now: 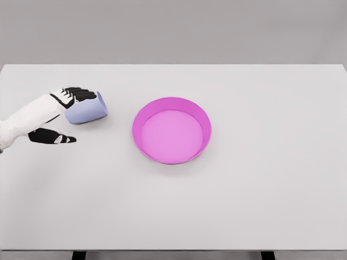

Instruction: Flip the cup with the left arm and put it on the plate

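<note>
Reaching in from the left, our left hand (68, 111) has its dark fingers (80, 94) draped over the top of the pale blue cup (87, 110), while the thumb (53, 137) lies low and apart from it, so we judge the grasp only half closed. The cup lies on its side on the white table (244, 206), well left of the pink plate (172, 130). We think it could roll away or slip free if we lift before the thumb closes underneath, and a hurried flip might drop it short of the plate's raised rim. Behind the table stands a plain grey wall (173, 30).
</note>
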You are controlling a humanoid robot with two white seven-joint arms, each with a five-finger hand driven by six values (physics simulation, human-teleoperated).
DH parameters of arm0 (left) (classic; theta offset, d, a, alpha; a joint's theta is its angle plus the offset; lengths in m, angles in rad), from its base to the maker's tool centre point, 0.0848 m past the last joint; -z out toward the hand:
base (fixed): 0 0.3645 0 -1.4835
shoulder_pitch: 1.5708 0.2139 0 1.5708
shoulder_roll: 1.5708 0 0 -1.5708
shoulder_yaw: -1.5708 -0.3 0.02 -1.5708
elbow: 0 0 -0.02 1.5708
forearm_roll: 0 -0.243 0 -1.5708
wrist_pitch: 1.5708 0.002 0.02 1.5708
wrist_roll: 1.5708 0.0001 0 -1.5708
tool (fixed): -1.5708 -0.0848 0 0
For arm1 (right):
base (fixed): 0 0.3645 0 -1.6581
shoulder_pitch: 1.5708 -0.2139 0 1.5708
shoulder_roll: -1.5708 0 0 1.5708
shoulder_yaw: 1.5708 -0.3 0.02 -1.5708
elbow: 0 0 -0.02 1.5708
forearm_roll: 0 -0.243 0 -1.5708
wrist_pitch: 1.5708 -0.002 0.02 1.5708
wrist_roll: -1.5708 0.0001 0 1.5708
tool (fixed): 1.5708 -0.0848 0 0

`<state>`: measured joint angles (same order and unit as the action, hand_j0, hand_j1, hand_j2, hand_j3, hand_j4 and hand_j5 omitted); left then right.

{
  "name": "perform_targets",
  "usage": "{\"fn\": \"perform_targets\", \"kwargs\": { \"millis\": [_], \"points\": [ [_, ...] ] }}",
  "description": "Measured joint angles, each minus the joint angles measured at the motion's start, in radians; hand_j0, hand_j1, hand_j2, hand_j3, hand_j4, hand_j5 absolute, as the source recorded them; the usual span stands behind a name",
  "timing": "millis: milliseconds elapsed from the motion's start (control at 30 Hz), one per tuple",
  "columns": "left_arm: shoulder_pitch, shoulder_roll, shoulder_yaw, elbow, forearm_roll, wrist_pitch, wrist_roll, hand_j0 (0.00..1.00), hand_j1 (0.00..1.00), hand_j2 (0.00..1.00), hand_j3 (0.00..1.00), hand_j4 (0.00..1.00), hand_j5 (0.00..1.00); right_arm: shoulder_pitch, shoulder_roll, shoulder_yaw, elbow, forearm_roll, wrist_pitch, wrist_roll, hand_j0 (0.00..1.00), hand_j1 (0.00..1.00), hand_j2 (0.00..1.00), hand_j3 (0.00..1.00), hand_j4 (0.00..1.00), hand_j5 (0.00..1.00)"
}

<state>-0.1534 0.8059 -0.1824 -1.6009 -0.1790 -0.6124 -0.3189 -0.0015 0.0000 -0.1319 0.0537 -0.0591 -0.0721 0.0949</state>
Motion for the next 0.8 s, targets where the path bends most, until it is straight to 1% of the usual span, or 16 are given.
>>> {"fn": "perform_targets", "kwargs": {
  "millis": [33, 100, 200, 267, 367, 400, 467, 533, 600, 633, 667, 700, 733, 800],
  "points": [
    [-0.002, 0.008, 0.001, 0.002, 0.001, 0.000, -0.005, 1.00, 1.00, 1.00, 1.00, 1.00, 1.00, 0.000, 0.000, 0.000, 0.000, 0.000, 0.000, 0.000, 1.00, 1.00, 1.00, 1.00, 1.00, 1.00],
    [0.005, 0.057, -0.003, 0.004, 0.016, 0.000, -0.009, 1.00, 1.00, 1.00, 1.00, 1.00, 1.00, 0.000, 0.000, 0.000, 0.000, 0.000, 0.000, 0.000, 1.00, 1.00, 1.00, 1.00, 1.00, 1.00],
    [-0.011, 0.104, -0.072, 0.005, 0.121, 0.000, -0.012, 1.00, 1.00, 1.00, 1.00, 1.00, 1.00, 0.000, 0.000, 0.000, 0.000, 0.000, 0.000, 0.000, 1.00, 1.00, 1.00, 1.00, 1.00, 1.00],
    [-0.025, 0.120, -0.101, 0.005, 0.166, 0.000, -0.013, 1.00, 1.00, 1.00, 1.00, 1.00, 1.00, 0.000, 0.000, 0.000, 0.000, 0.000, 0.000, 0.000, 1.00, 1.00, 1.00, 1.00, 1.00, 1.00],
    [-0.026, 0.133, -0.122, 0.006, 0.230, 0.000, -0.017, 1.00, 1.00, 1.00, 1.00, 1.00, 1.00, 0.000, 0.000, 0.000, 0.000, 0.000, 0.000, 0.000, 1.00, 1.00, 1.00, 1.00, 1.00, 1.00],
    [-0.026, 0.135, -0.127, 0.011, 0.241, 0.000, -0.018, 1.00, 1.00, 1.00, 1.00, 1.00, 1.00, 0.000, 0.000, 0.000, 0.000, 0.000, 0.000, 0.000, 1.00, 1.00, 1.00, 1.00, 1.00, 1.00],
    [-0.049, 0.139, -0.133, 0.036, 0.243, 0.000, -0.021, 1.00, 1.00, 1.00, 1.00, 1.00, 1.00, 0.000, 0.000, 0.000, 0.000, 0.000, 0.000, 0.000, 1.00, 1.00, 1.00, 1.00, 1.00, 1.00],
    [-0.097, 0.142, -0.138, 0.075, 0.215, 0.001, -0.028, 1.00, 1.00, 1.00, 1.00, 1.00, 1.00, 0.000, 0.000, 0.000, 0.000, 0.000, 0.000, 0.000, 1.00, 1.00, 1.00, 1.00, 1.00, 1.00],
    [-0.175, 0.142, -0.165, 0.118, 0.199, 0.001, -0.071, 1.00, 1.00, 1.00, 1.00, 1.00, 1.00, 0.000, 0.000, 0.000, 0.000, 0.000, 0.000, 0.000, 1.00, 1.00, 1.00, 1.00, 1.00, 1.00],
    [-0.228, 0.141, -0.196, 0.140, 0.194, 0.001, -0.088, 1.00, 1.00, 1.00, 1.00, 1.00, 1.00, 0.000, 0.000, 0.000, 0.000, 0.000, 0.000, 0.000, 1.00, 1.00, 1.00, 1.00, 1.00, 1.00],
    [-0.303, 0.139, -0.243, 0.163, 0.182, -0.001, -0.101, 1.00, 1.00, 1.00, 1.00, 1.00, 1.00, 0.000, 0.000, 0.000, 0.000, 0.000, 0.000, 0.000, 1.00, 1.00, 1.00, 1.00, 1.00, 1.00],
    [-0.348, 0.137, -0.297, 0.186, 0.189, 0.002, -0.109, 1.00, 1.00, 1.00, 1.00, 1.00, 1.00, 0.000, 0.000, 0.000, 0.000, 0.000, 0.000, 0.000, 1.00, 1.00, 1.00, 1.00, 1.00, 1.00],
    [-0.376, 0.135, -0.351, 0.205, 0.185, 0.001, -0.115, 1.00, 1.00, 1.00, 1.00, 1.00, 1.00, 0.000, 0.000, 0.000, 0.000, 0.000, 0.000, 0.000, 1.00, 1.00, 1.00, 1.00, 1.00, 1.00],
    [-0.387, 0.132, -0.429, 0.228, 0.180, 0.000, -0.123, 1.00, 1.00, 1.00, 1.00, 1.00, 1.00, 0.000, 0.000, 0.000, 0.000, 0.000, 0.000, 0.000, 1.00, 1.00, 1.00, 1.00, 1.00, 1.00]
  ]
}}
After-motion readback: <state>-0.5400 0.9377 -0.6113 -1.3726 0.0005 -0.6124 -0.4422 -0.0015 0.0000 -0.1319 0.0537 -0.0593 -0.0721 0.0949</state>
